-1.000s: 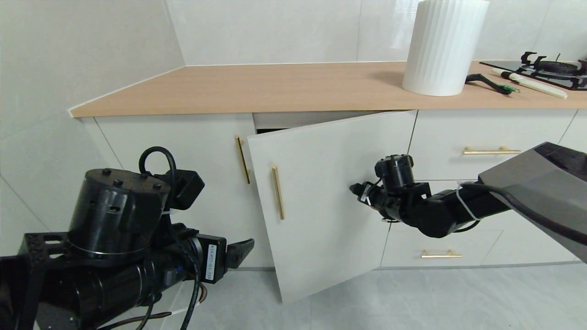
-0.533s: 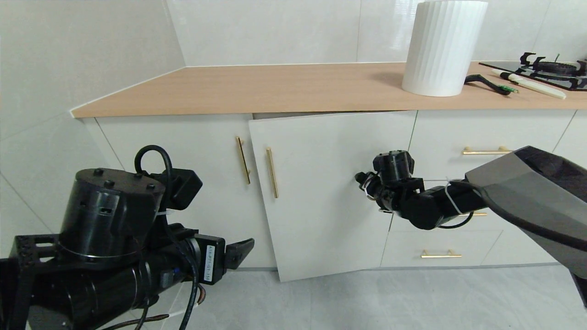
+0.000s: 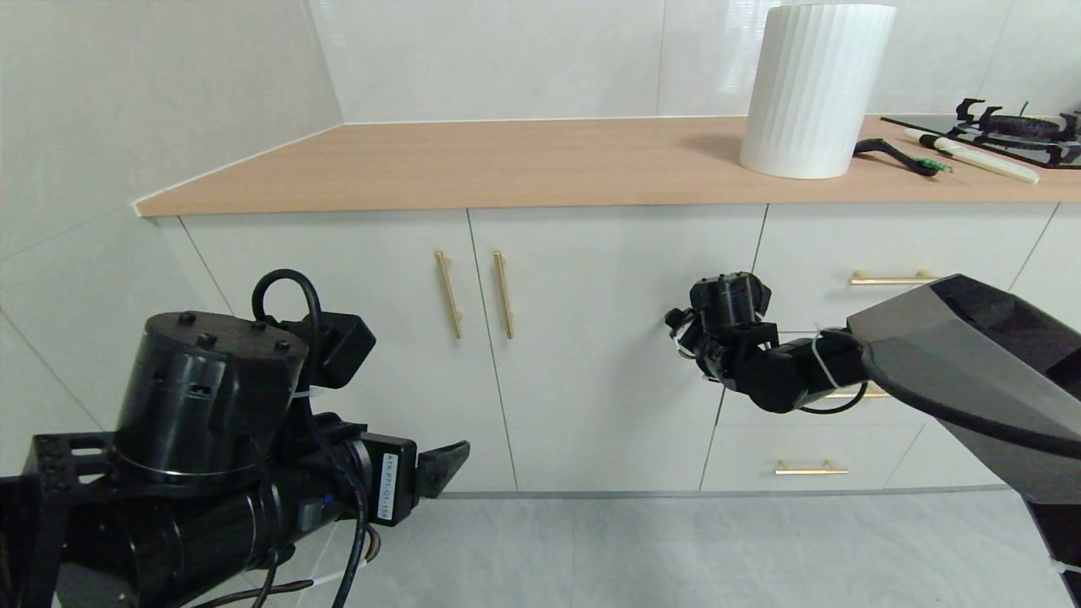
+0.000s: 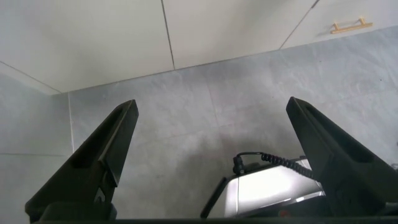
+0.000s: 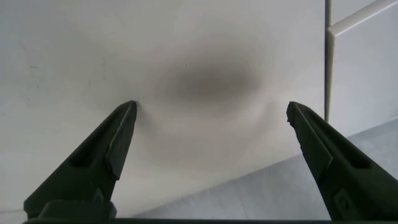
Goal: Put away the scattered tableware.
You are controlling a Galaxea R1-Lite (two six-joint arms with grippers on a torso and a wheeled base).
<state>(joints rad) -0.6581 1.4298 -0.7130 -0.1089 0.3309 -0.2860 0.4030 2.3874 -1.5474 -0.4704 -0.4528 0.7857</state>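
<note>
Wood-toned worktop [image 3: 507,165] is seen in the head view, running above white cabinets with brass handles [image 3: 502,294]. Toward its right end, a black-handled utensil [image 3: 895,154] and a cream-handled utensil [image 3: 971,157] are laid just beside a white ribbed container [image 3: 815,89], near the black hob grate [image 3: 1013,127]. The cabinet door [image 3: 608,338] below is shut, and the right pincer [image 3: 673,325] is held at its face near its right edge. The left pincer [image 3: 441,469] is held low at the left, above the grey floor [image 3: 676,549].

In the left wrist view, the left pincer [image 4: 211,102] is shown with its fingers spread wide apart over the tiled floor [image 4: 186,155].

In the right wrist view, the right pincer [image 5: 211,104] is likewise spread wide, its fingertips set at the white door panel [image 5: 205,50]. Whether they touch it cannot be told.
</note>
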